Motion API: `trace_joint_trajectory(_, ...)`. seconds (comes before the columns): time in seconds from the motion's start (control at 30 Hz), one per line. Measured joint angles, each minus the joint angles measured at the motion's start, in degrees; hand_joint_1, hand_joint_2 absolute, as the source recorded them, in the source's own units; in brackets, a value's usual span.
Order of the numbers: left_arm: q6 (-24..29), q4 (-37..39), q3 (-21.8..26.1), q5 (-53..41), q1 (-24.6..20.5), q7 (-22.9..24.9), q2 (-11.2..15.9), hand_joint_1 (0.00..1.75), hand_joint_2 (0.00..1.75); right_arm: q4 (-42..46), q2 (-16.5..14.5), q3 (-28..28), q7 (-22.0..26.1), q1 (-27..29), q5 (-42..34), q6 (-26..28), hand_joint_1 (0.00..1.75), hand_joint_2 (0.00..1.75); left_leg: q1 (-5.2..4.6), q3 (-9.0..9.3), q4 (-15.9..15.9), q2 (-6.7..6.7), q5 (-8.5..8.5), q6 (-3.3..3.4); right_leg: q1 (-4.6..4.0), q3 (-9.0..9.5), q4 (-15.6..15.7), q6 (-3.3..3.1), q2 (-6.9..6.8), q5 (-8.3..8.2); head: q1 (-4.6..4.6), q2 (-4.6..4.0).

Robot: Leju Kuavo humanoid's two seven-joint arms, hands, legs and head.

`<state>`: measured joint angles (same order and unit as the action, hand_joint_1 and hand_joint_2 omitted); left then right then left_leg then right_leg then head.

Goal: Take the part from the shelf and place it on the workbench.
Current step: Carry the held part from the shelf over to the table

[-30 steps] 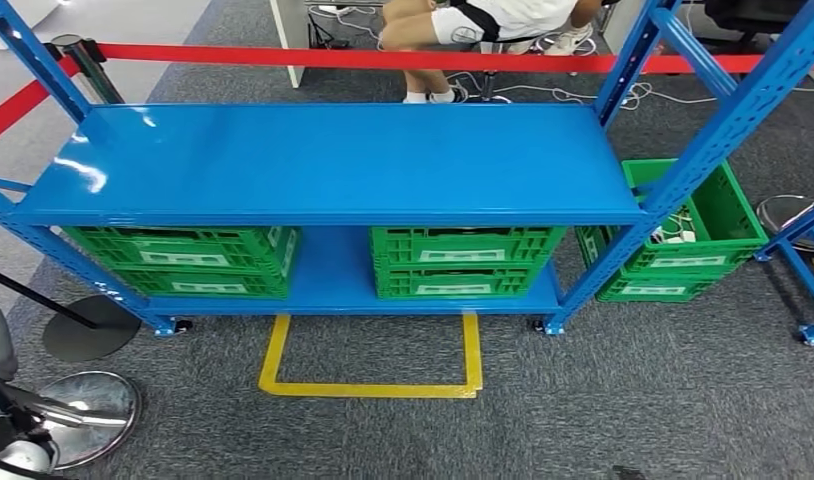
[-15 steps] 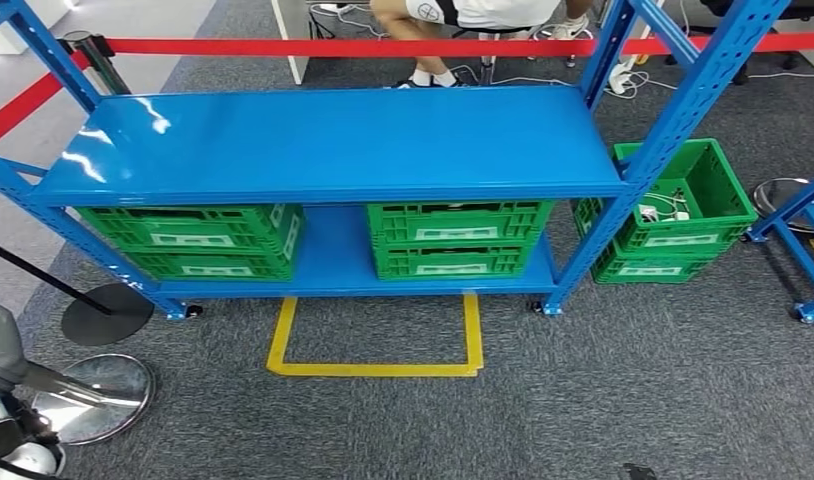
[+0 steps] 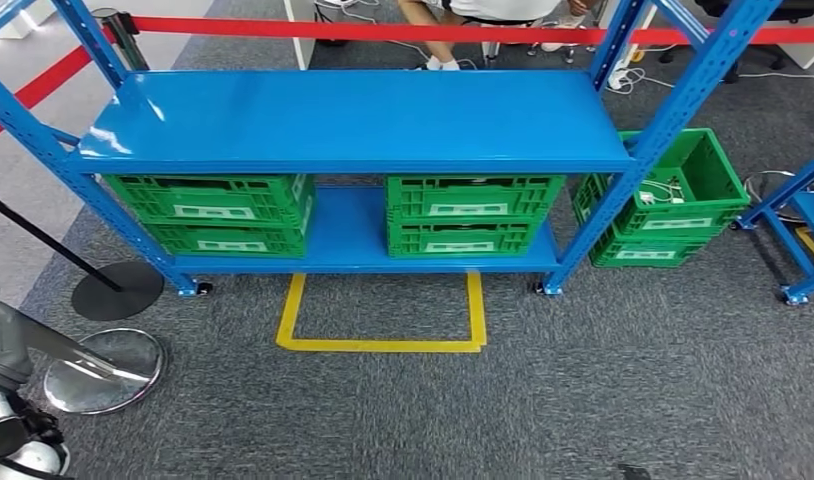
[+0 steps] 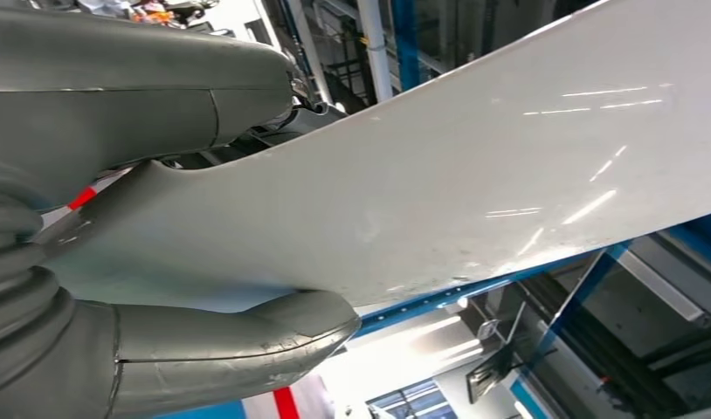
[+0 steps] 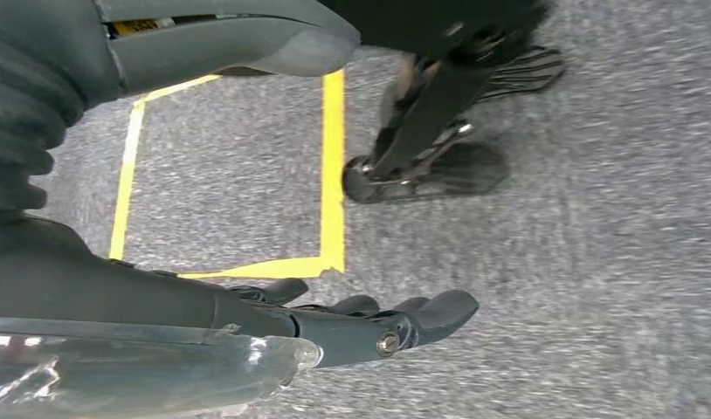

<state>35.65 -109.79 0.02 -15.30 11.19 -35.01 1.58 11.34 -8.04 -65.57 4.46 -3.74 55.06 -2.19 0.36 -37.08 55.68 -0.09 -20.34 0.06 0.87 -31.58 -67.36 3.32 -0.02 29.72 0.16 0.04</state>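
My left hand [image 4: 64, 332] grips a broad, pale grey-white curved panel, the part [image 4: 439, 175]; its thumb lies under the panel and its fingers over it. In the head view the hand shows at the lower left. The right hand [image 5: 247, 323] hangs over the grey carpet, fingers stretched out and apart, holding nothing. The blue shelf [image 3: 353, 115] stands ahead, and its top board is bare.
Two stacks of green crates [image 3: 218, 215] [image 3: 473, 215] sit on the shelf's lower board, another stack on the floor to its right. A yellow tape square [image 3: 383, 345] marks the carpet. Stanchion bases [image 3: 118, 290] [image 3: 103, 370] stand left. Red barrier tape [image 3: 383, 30] and a seated person's legs [image 3: 443, 10] lie behind.
The whole picture has shifted: the shelf now sits higher in the head view and more carpet shows in front of it, so the camera has moved. The shelf's contents are unchanged.
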Motion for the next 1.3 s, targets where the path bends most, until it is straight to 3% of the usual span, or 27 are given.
trace_joint_trajectory(0.07,0.03,0.01,0.01,0.0,0.03,-0.06,-0.01,1.75,1.75,0.05,0.0,0.0,0.15,-0.3,0.01,0.04,0.0,1.75,-0.08,-0.74,-0.02,0.08,1.36,-0.61,-0.25,6.05,8.74,-0.42,0.18,1.09,-0.08,0.0)
trace_joint_trajectory(0.1,0.04,0.02,0.0,-0.01,0.03,-0.11,-0.01,1.75,1.75,0.08,0.0,0.0,0.24,-0.39,0.01,0.08,0.0,1.75,-0.05,-0.8,-0.18,0.15,2.01,-0.97,-0.43,7.46,11.28,-0.66,0.28,1.96,-0.07,-0.01)
trace_joint_trajectory(0.13,0.04,0.03,-0.01,-0.01,0.04,-0.19,-0.02,1.75,1.75,0.09,0.0,-0.01,0.31,-0.39,0.01,0.13,0.0,1.75,0.01,-0.8,-0.45,0.21,2.67,-1.36,-0.61,7.67,12.26,-0.99,0.34,2.09,-0.04,-0.01)
trace_joint_trajectory(0.2,0.05,0.07,-0.03,-0.01,0.27,-0.27,-0.08,1.75,1.75,0.09,0.0,-0.02,0.34,-0.22,0.08,0.22,0.0,1.75,0.23,-1.1,-0.63,0.19,2.77,-2.08,-0.58,6.39,11.97,-2.01,0.23,1.19,0.05,-0.01)
trace_joint_trajectory(0.23,0.08,0.08,-0.04,0.0,0.44,-0.29,-0.1,1.75,1.75,0.09,0.0,-0.03,0.33,-0.13,0.17,0.27,0.0,1.75,0.26,-1.56,0.33,0.16,1.11,-2.39,-0.5,5.71,11.98,-2.57,0.13,0.54,-0.09,0.0)
trace_joint_trajectory(0.27,0.13,0.09,-0.05,0.0,0.6,-0.3,-0.12,1.75,1.75,0.09,0.01,-0.03,0.33,-0.08,0.34,0.33,0.0,1.75,0.3,-2.24,2.4,0.13,-1.64,-2.63,-0.39,4.93,12.03,-2.99,0.04,-0.19,-0.25,0.0)
trace_joint_trajectory(0.33,0.26,0.14,-0.07,0.01,0.77,-0.31,-0.15,1.75,1.75,0.09,0.04,-0.04,0.34,-0.05,0.87,0.49,0.0,1.75,0.31,-3.91,9.66,0.11,-7.8,-3.04,-0.41,3.46,11.99,-3.35,-0.08,-1.62,-0.53,0.0)
trace_joint_trajectory(0.37,0.34,0.2,-0.08,0.04,0.84,-0.31,-0.17,1.75,1.75,0.09,0.08,-0.04,0.4,-0.01,1.21,0.53,0.0,1.75,0.32,-4.49,13.38,0.11,-9.06,-3.17,-0.43,2.76,11.93,-3.36,-0.12,-2.31,-0.52,0.0)
trace_joint_trajectory(0.43,0.45,0.34,-0.09,0.21,1.01,-0.39,-0.23,1.75,1.75,0.09,0.12,0.03,0.79,0.14,1.97,0.42,0.0,1.75,0.32,-3.65,16.45,0.12,-7.58,-3.17,-0.48,1.34,11.74,-3.23,-0.23,-3.52,-0.53,0.0)
trace_joint_trajectory(0.47,0.48,0.39,-0.09,0.3,1.08,-0.47,-0.26,1.75,1.75,0.09,0.13,0.1,1.08,0.21,2.31,0.3,0.0,1.75,0.31,-1.68,14.68,0.18,-6.02,-3.05,-0.5,0.63,11.62,-3.13,-0.34,-4.01,-0.53,0.0)
trace_joint_trajectory(0.5,0.49,0.42,-0.09,0.36,1.11,-0.56,-0.29,1.75,1.75,0.09,0.14,0.2,1.35,0.26,2.65,0.15,0.0,1.75,0.26,1.36,10.91,0.63,-5.07,-2.83,-0.54,0.12,11.48,-2.97,-0.47,-4.36,-0.54,0.0)
trace_joint_trajectory(0.57,0.5,0.42,-0.11,0.41,1.02,-0.69,-0.37,1.75,1.75,0.09,0.15,0.47,1.72,0.4,3.08,-0.03,0.0,1.75,-0.06,7.19,2.56,1.8,-5.33,-2.18,-0.75,-0.49,11.02,-2.57,-0.81,-4.8,-0.54,0.0)
trace_joint_trajectory(0.6,0.51,0.42,-0.13,0.43,0.98,-0.74,-0.43,1.75,1.75,0.09,0.16,0.6,1.79,0.46,3.24,-0.08,0.0,1.75,-0.23,8.7,0.04,2.16,-5.94,-1.78,-0.84,-0.66,10.81,-2.28,-1.07,-4.98,-0.56,0.0)
trace_joint_trajectory(0.67,0.55,0.43,-0.14,0.45,1.1,-0.8,-0.56,1.75,1.75,0.09,0.19,0.78,1.85,0.6,3.44,-0.08,0.0,1.75,-0.34,8.81,-1.24,1.65,-6.3,-0.86,-0.84,-0.94,10.63,-1.64,-1.84,-5.3,-0.55,0.0)
trace_joint_trajectory(0.73,0.6,0.44,-0.13,0.46,1.29,-0.82,-0.73,1.75,1.75,0.09,0.31,0.94,1.84,0.67,3.56,-0.1,0.0,1.75,-0.2,8.24,-1.37,0.86,-5.71,0.03,-0.72,-1.88,9.12,-0.95,-1.66,-4.03,-0.4,0.0)
trace_joint_trajectory(0.77,0.61,0.45,-0.12,0.46,1.32,-0.83,-0.82,1.75,1.75,0.08,0.36,1.03,1.83,0.68,3.59,-0.1,0.0,1.75,-0.1,7.91,-1.44,0.49,-5.3,0.43,-0.68,-3.0,6.66,-0.67,-1.22,-2.29,-0.31,0.0)
trace_joint_trajectory(0.83,0.62,0.47,-0.11,0.46,1.43,-0.83,-1.0,1.75,1.75,0.08,0.43,1.15,1.83,0.73,3.64,-0.09,0.0,1.75,-0.15,7.01,-1.38,-0.37,-4.54,0.82,-0.63,-6.23,-1.26,-0.34,-0.37,2.21,-0.05,0.0)
trace_joint_trajectory(0.87,0.62,0.49,-0.11,0.46,1.53,-0.83,-1.06,1.75,1.75,0.08,0.46,1.17,1.83,0.76,3.65,-0.05,0.0,1.75,-0.19,6.54,-1.35,-0.84,-4.16,0.83,-0.62,-7.54,-4.78,-0.31,-0.24,3.75,-0.03,0.0)
trace_joint_trajectory(0.9,0.63,0.52,-0.11,0.46,1.65,-0.83,-1.1,1.75,1.75,0.09,0.49,1.18,1.83,0.8,3.66,-0.03,0.0,1.75,-0.23,6.12,-1.32,-1.4,-3.81,0.77,-0.63,-7.93,-6.44,-0.33,-0.18,4.19,-0.01,0.0)
trace_joint_trajectory(0.93,0.63,0.55,-0.11,0.46,1.76,-0.83,-1.13,1.75,1.75,0.09,0.51,1.18,1.83,0.82,3.66,-0.02,0.0,1.75,-0.23,5.78,-1.3,-1.97,-3.49,0.65,-0.62,-7.12,-5.67,-0.41,-0.1,3.53,-0.01,0.0)
trace_joint_trajectory(0.97,0.63,0.58,-0.11,0.46,1.83,-0.83,-1.14,1.75,1.75,0.09,0.53,1.18,1.83,0.83,3.67,-0.02,0.0,1.75,-0.22,5.51,-1.26,-2.58,-3.2,0.49,-0.58,-5.16,-2.63,-0.53,0.19,2.03,-0.01,0.0)
trace_joint_trajectory(1.03,0.63,0.61,-0.1,0.46,1.85,-0.83,-1.16,1.75,1.75,0.09,0.54,1.19,1.83,0.8,3.67,-0.01,0.0,1.75,-0.28,5.03,-1.05,-3.76,-2.74,0.05,-0.4,-0.02,6.01,-0.81,2.18,-0.87,-0.02,0.0)
trace_joint_trajectory(1.07,0.64,0.61,-0.1,0.45,1.84,-0.83,-1.16,1.75,1.75,0.09,0.55,1.2,1.83,0.78,3.67,-0.02,0.0,1.75,-0.35,4.77,-0.9,-4.27,-2.53,-0.21,-0.33,1.62,9.02,-0.97,3.0,-1.58,-0.05,0.0)
trace_joint_trajectory(1.13,0.64,0.61,-0.09,0.44,1.89,-0.83,-1.19,1.75,1.75,0.09,0.55,1.21,1.82,0.76,3.68,-0.02,0.0,1.75,-0.4,4.22,-0.74,-5.17,-2.06,-0.84,-0.43,2.48,10.64,-1.41,3.28,-1.69,-0.1,0.0)
trace_joint_trajectory(1.2,0.65,0.61,-0.1,0.45,2.08,-0.83,-1.25,1.75,1.75,0.09,0.54,1.21,1.82,0.72,3.69,-0.02,0.0,1.75,-0.22,3.65,-0.53,-5.42,-1.84,-1.51,-0.45,2.38,10.46,-2.18,2.07,-2.18,-0.1,0.0)
trace_joint_trajectory(1.23,0.67,0.62,-0.11,0.46,2.12,-0.83,-1.28,1.75,1.75,0.09,0.54,1.21,1.83,0.7,3.69,-0.02,0.0,1.75,-0.2,3.08,0.42,-4.59,-2.59,-1.8,-0.41,2.29,10.46,-2.61,1.45,-2.46,-0.24,0.0)
trace_joint_trajectory(1.3,0.7,0.63,-0.13,0.46,2.07,-0.83,-1.32,1.75,1.75,0.09,0.54,1.22,1.84,0.79,3.69,-0.02,0.0,1.75,-0.18,0.62,5.83,-1.96,-6.26,-2.33,-0.33,1.75,10.55,-3.25,0.06,-2.91,-0.58,0.0)
